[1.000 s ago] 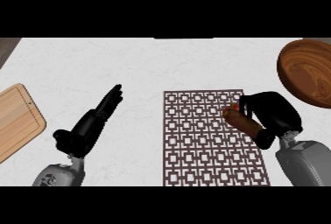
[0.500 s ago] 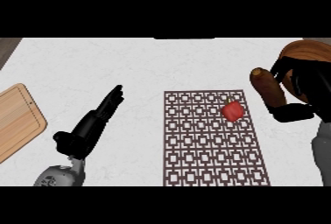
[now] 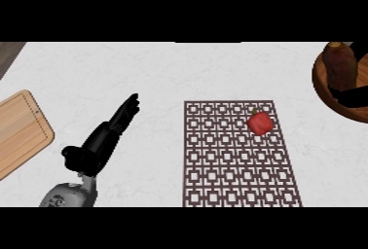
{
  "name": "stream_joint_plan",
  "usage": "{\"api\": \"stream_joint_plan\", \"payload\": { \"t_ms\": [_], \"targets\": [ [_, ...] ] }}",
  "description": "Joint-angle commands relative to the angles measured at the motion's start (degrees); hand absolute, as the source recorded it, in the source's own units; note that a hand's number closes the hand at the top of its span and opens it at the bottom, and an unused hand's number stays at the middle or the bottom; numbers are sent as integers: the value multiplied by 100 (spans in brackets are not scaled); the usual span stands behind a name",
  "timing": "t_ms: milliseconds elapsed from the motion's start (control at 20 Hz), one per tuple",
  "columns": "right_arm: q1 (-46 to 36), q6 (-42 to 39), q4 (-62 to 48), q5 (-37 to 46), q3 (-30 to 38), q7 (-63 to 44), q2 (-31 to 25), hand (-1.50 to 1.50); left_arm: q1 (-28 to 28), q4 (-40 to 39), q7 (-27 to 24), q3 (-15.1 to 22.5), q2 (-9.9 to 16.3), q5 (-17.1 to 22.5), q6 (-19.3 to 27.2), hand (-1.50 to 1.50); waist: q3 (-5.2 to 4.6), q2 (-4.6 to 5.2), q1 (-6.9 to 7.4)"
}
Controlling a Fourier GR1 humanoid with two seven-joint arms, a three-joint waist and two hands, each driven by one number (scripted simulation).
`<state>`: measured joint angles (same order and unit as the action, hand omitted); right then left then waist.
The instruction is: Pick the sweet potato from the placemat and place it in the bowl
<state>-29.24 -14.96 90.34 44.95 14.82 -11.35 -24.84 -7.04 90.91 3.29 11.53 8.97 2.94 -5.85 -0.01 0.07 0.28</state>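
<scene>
A pale, faintly marbled counter (image 3: 179,73) fills the view from above. A dark placemat (image 3: 237,155) with a pattern of small squares lies right of centre, running toward the lower edge. A wooden board (image 3: 18,131) shows at the left edge.

At the upper right edge sits part of a brown wooden bowl (image 3: 323,92). The sweet potato (image 3: 341,63) is over or inside it: a long, reddish-brown, blunt-ended root, upright in the view and matte. The right hand (image 3: 352,95), black and mostly cut off by the edge, is at the potato's lower end. Whether its fingers are clamped on the potato or apart cannot be told, nor whether the potato already rests on the bowl's floor.

The step in hand looks like the release into the bowl. To do it well, the hand should lower the potato until it lies inside the rim and away from the near edge, then let go and lift straight up, without dragging the bowl.

A small red pepper (image 3: 260,122) lies on the placemat's upper right part, well apart from the bowl; it is no part of the task.

The left hand (image 3: 108,133) rests on the counter between board and placemat, fingers straight and together, holding nothing.
</scene>
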Motion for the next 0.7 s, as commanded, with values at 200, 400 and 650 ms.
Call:
{"api": "stream_joint_plan", "payload": {
  "t_ms": [200, 400, 650],
  "targets": [
    [-276, 1825, -2105, 758, 448, 1333, -620, 150, 11, 76, 32, 174, -225, -156, 48, 0, 8, 33, 82],
    [-830, 2280, -3503, 925, 529, 1795, -958, 150, -333, -286, 12, -168, 8, 5, -284, 0, 5, 36, 78],
    [-1088, 1123, -4776, 913, 383, 1582, -1157, 150, -264, -169, -76, -106, -60, -95, -180, 0, 7, 86, 181]
  ]
}}
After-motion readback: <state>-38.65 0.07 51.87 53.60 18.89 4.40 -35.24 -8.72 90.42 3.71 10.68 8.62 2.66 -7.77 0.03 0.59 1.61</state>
